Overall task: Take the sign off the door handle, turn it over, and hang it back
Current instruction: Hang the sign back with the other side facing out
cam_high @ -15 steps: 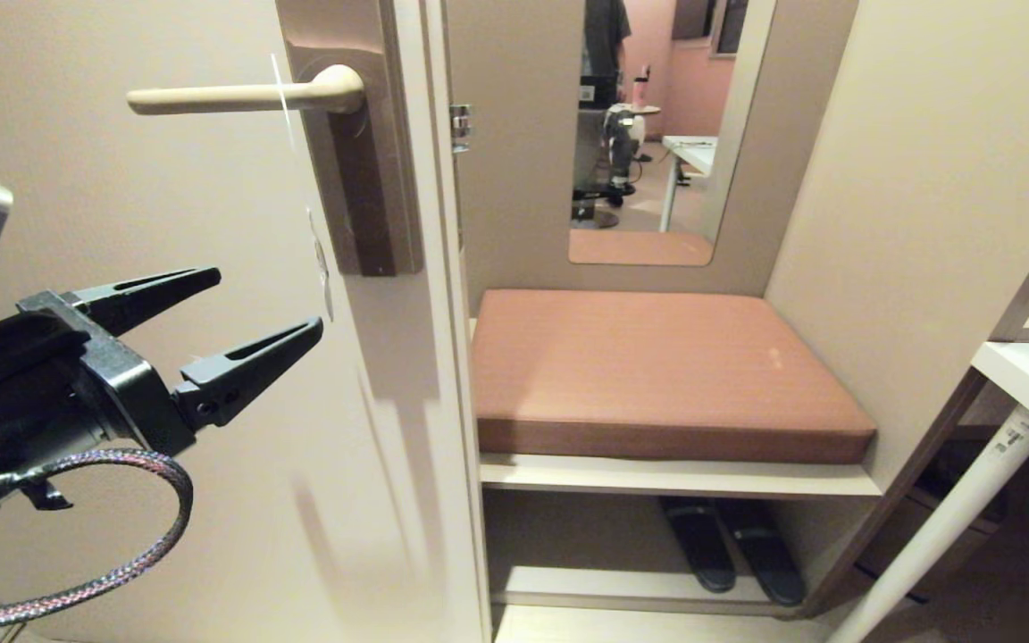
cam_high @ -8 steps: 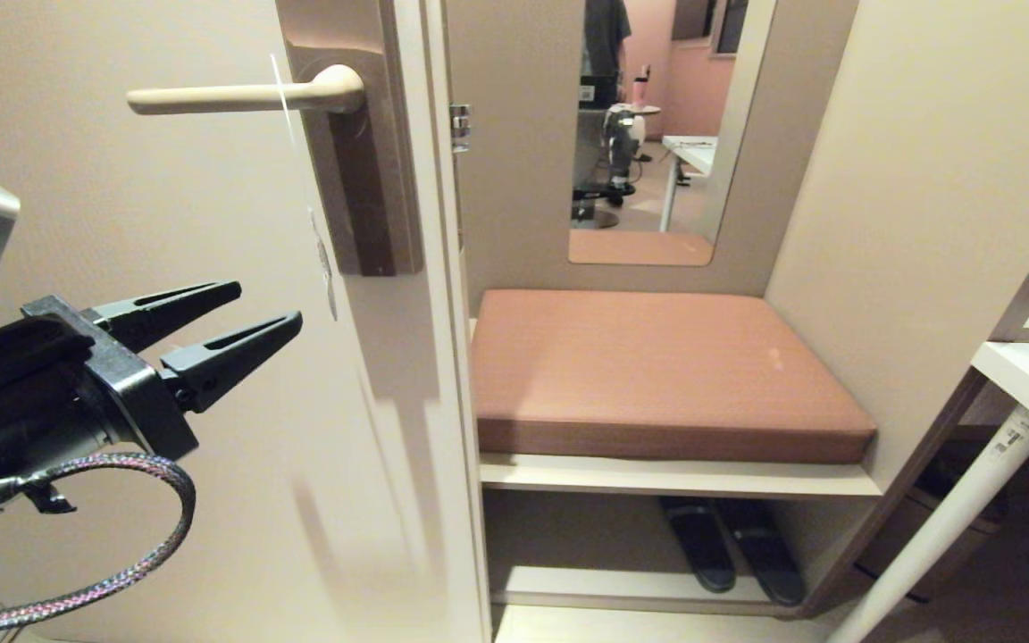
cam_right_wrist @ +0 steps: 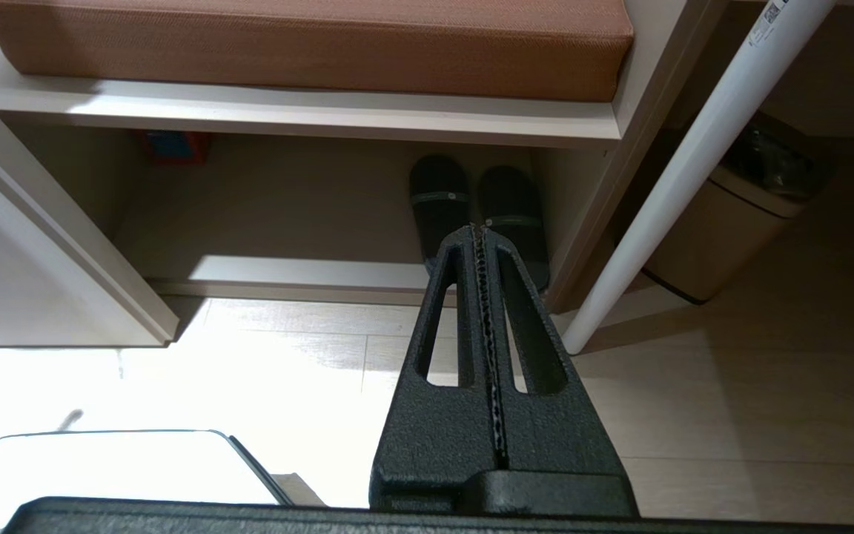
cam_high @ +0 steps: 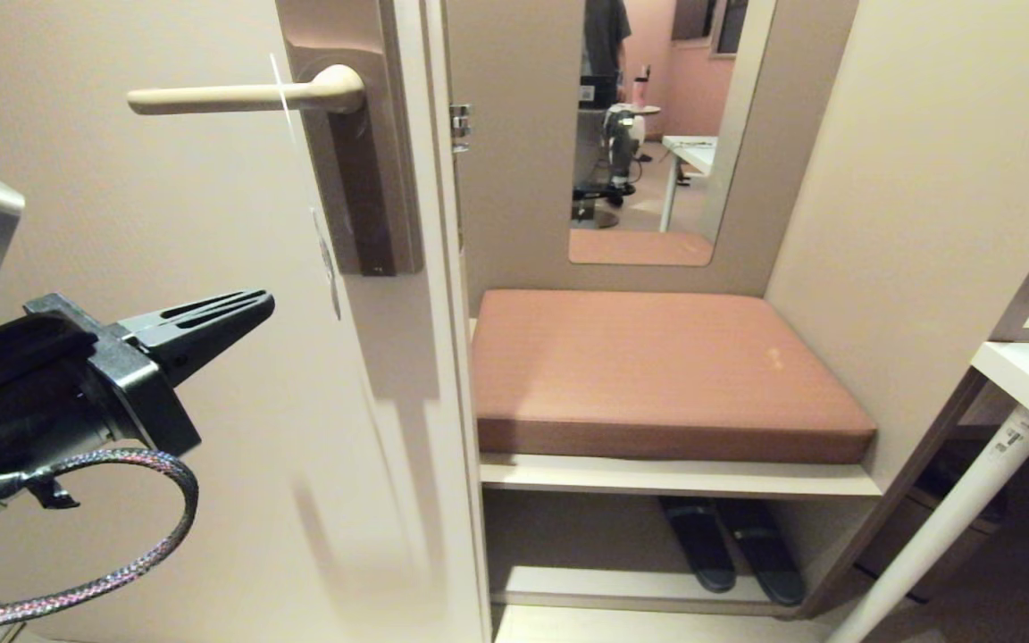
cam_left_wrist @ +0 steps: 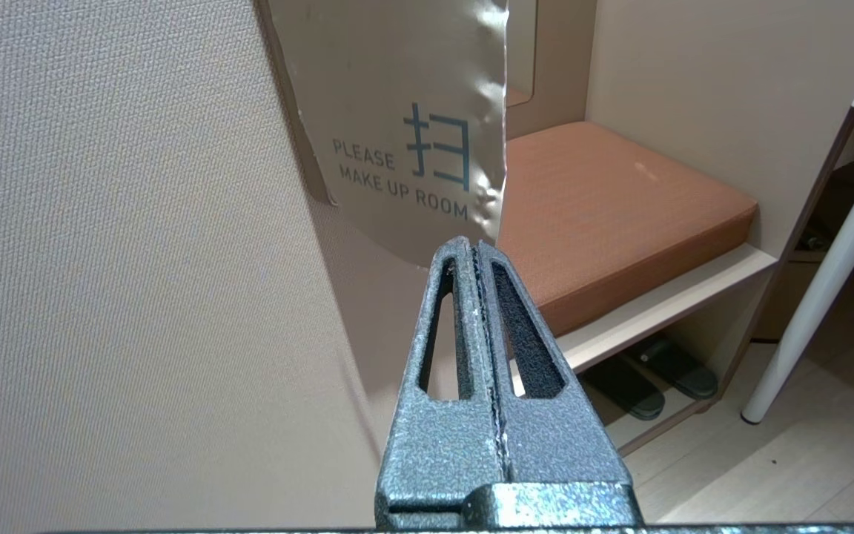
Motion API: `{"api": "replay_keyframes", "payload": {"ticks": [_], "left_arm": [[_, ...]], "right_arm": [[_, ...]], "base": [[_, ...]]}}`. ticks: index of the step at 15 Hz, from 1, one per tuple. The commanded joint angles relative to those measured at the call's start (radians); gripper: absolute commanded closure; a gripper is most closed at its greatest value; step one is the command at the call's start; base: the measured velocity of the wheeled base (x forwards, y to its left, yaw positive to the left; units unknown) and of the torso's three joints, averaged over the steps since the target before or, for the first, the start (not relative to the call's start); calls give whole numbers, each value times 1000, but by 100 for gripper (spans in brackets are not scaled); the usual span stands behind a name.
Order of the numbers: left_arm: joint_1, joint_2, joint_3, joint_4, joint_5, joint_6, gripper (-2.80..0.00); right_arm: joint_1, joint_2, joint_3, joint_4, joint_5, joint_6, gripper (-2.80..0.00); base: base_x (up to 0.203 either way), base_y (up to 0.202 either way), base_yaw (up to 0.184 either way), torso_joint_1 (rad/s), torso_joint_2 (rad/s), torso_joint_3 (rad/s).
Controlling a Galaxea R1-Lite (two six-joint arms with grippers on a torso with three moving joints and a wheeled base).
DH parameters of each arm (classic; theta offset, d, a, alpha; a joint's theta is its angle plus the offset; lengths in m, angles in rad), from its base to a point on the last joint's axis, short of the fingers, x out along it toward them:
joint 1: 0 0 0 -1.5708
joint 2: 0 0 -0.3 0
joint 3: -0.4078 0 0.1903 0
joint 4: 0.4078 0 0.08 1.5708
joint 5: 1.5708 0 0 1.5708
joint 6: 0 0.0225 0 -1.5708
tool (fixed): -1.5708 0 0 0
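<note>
Warm indoor light, fairly even in the head view. Door [cam_high: 166,268] carried soft streaked shadows below the door handle [cam_high: 238,96], with the backplate's shadow falling down the door edge. Sign [cam_left_wrist: 412,126] showed wrinkled specular glare along its edge in the left wrist view; print stayed legible. Cushion [cam_high: 657,366] was evenly lit, and the shelf under it sat in light shadow, slippers [cam_right_wrist: 479,208] clearly separated from it. Right wrist view had blown-out floor [cam_right_wrist: 138,371] near the door's foot, detail lost. Left gripper [cam_high: 246,308] looked slightly soft up close. Straight lines bowed toward the head view's edges.
</note>
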State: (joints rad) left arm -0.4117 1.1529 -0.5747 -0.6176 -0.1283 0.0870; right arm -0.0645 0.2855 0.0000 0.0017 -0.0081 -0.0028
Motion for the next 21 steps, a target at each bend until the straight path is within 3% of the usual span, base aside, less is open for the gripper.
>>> {"api": "replay_keyframes", "payload": {"ticks": [1,21], "left_arm": [[1,12,-9,-4,-1,0,0],[7,174,-168,-11,-2,13,0]], "right_arm": [[0,1,0,0,0,0,0],[0,1,0,0,0,0,0]], "base": [[0,0,0,0,0,0],[0,0,0,0,0,0]]}}
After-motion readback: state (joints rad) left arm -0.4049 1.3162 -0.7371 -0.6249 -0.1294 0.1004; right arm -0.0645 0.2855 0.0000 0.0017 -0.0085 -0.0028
